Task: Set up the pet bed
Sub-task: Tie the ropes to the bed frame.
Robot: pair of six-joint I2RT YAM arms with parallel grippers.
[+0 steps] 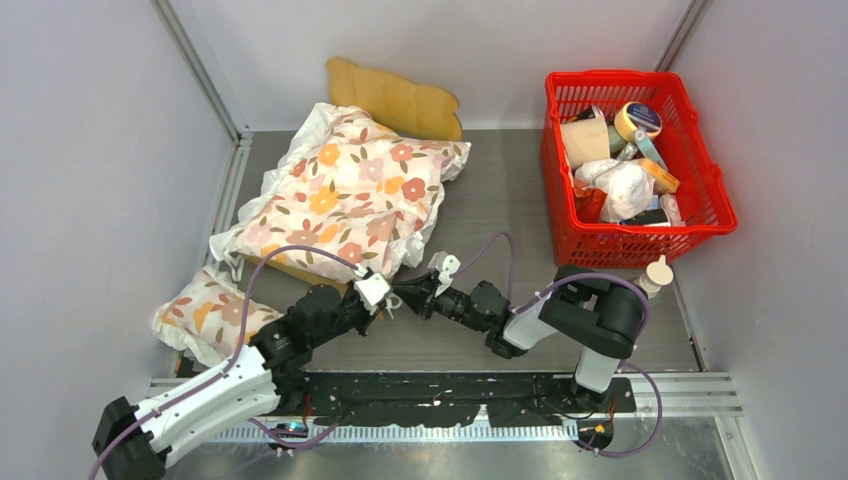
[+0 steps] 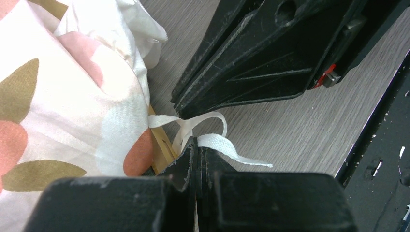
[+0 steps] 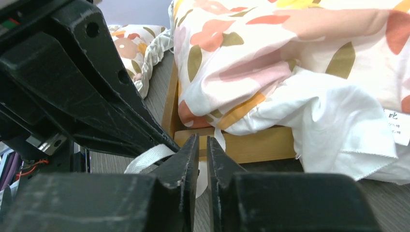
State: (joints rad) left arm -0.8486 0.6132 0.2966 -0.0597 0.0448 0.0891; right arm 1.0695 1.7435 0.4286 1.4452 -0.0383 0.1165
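**Item: pet bed [image 1: 400, 100].** Light-wood frame, scalloped headboard. It stands at about 11 o'clock on the table [image 1: 500, 190], headboard toward 12. Its sleeping surface is hidden under the floral cushion [image 1: 350, 195], which overhangs the rails and lies slightly askew.

**Item: tie ribbon [image 2: 217, 142].** White tape sewn to the cushion, running out at the bed's 5 o'clock corner, where both hands meet.

**Left hand [image 2: 198, 145].** Fully closed, pinching the ribbon at its fingertips. A free tail trails off toward 3 o'clock.

**Right hand [image 3: 203, 145].** Jaws drawn to a slim gap over the same ribbon, just in front of the frame's end rail. It appears to pinch the ribbon, but the hold is hard to confirm.

**Other stock.** Small floral pillow [image 1: 205, 310] at 8 o'clock, off the bed. Red basket [image 1: 640, 240] of sundries at 2 o'clock.

**Risks, as judged.**
- The thin tape may slip from either hand if they pull apart, undoing any loop that has formed.
- A hard tug could drag the cushion off the frame or shift the light bed.
- The hands sit tip to tip, so they may collide.
- The right hand may close on air beside the ribbon.
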